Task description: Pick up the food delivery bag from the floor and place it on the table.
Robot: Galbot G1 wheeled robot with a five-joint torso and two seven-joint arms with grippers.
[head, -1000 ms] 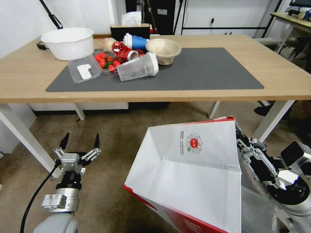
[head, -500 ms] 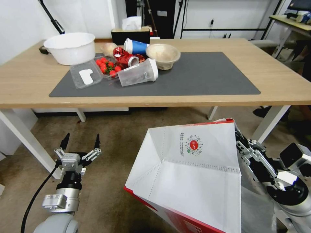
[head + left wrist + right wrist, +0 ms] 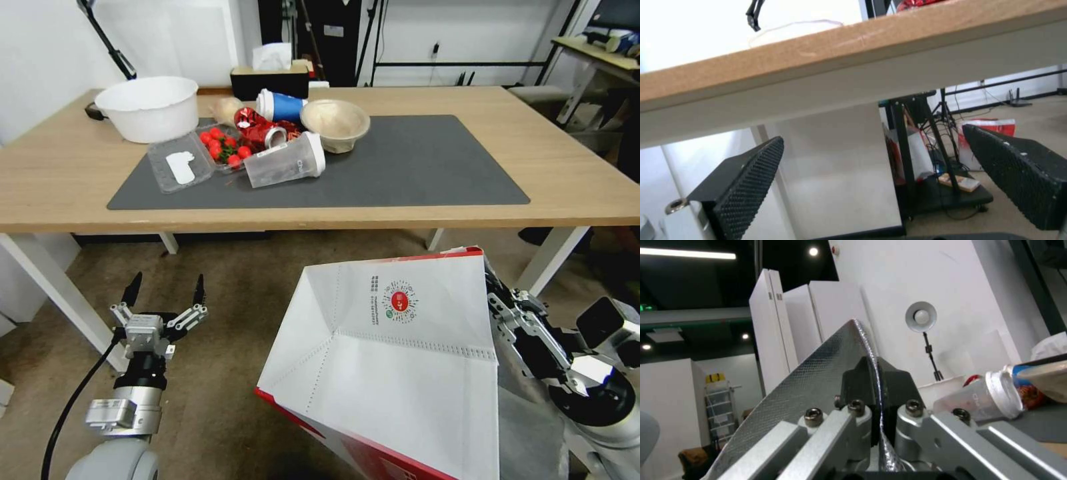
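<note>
Light-wood table (image 3: pixel 567 173) across upper frame, dark mat's right half bare. Food delivery bag (image 3: pixel 400 360) lower centre, tilted, below the tabletop edge. Right gripper (image 3: pixel 873 380) pinched tight on its foil-lined wall. Left gripper (image 3: pixel 165 293) lower left, spread wide, empty. Best lifted above the edge, then set on bare mat, away from the clutter.

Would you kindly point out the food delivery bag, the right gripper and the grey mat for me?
food delivery bag (image 3: pixel 400 347): head view, on its white side panel.
right gripper (image 3: pixel 874 380): right wrist view, where the black tips pinch the foil edge.
grey mat (image 3: pixel 427 167): head view, on a bare patch.
</note>
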